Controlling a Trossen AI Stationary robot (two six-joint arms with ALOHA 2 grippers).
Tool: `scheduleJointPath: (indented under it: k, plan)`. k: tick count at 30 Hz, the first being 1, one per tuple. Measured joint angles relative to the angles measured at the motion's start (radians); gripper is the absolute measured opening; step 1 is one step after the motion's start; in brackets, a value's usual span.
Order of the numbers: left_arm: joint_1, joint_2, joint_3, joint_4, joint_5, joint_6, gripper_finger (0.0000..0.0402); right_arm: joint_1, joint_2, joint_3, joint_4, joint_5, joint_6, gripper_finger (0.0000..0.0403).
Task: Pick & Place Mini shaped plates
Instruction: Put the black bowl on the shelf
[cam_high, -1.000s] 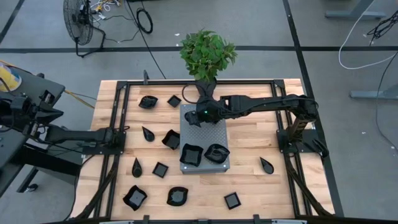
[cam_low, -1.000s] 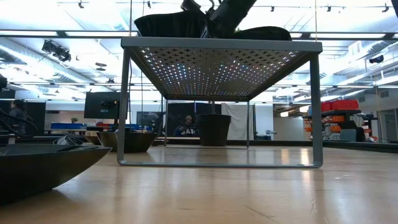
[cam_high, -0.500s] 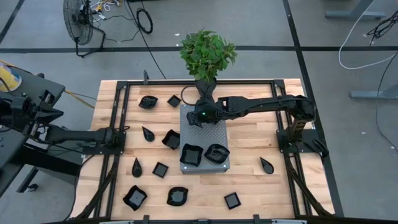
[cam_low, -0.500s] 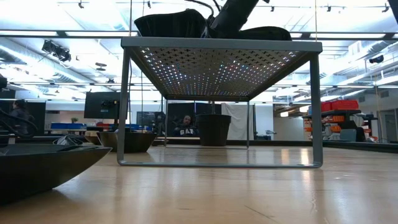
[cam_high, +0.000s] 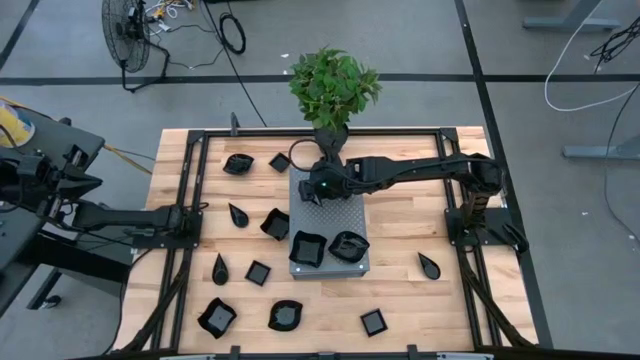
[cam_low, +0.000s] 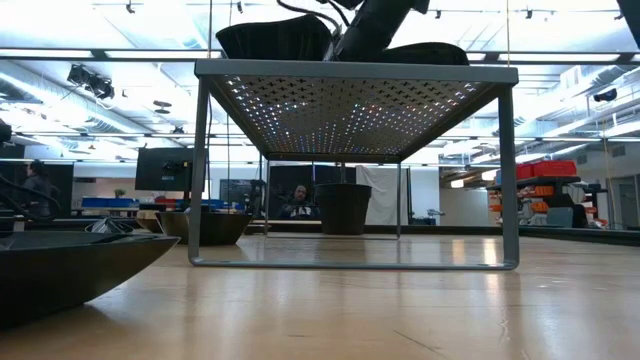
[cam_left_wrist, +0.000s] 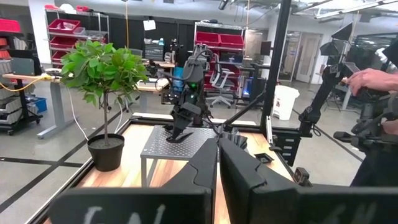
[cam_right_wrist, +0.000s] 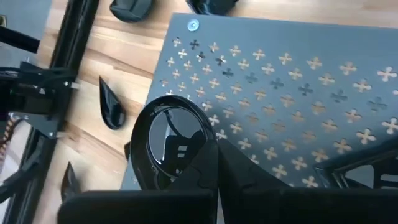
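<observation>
Spanning wood table (cam_high: 400, 300) — grey perforated stand (cam_high: 330, 225); plant (cam_high: 334, 88) behind.

Both arms are dark, built of slim matte black links with blocky joints. The right tool (cam_high: 306, 192) carries a small green light on its wrist housing. The left tool (cam_left_wrist: 219, 163) ends in two broad, flat black fingers (cam_left_wrist: 202, 165) with angular moulded edges.
</observation>
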Motion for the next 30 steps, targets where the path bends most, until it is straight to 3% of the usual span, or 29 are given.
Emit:
scheduleJointPath:
  k: [30]
  plan:
    - [0.000, 0.000, 0.000, 0.000, 0.000, 0.000, 0.0023, -0.006, 0.014, 0.000, -0.004, 0.018, 0.000, 0.0000]
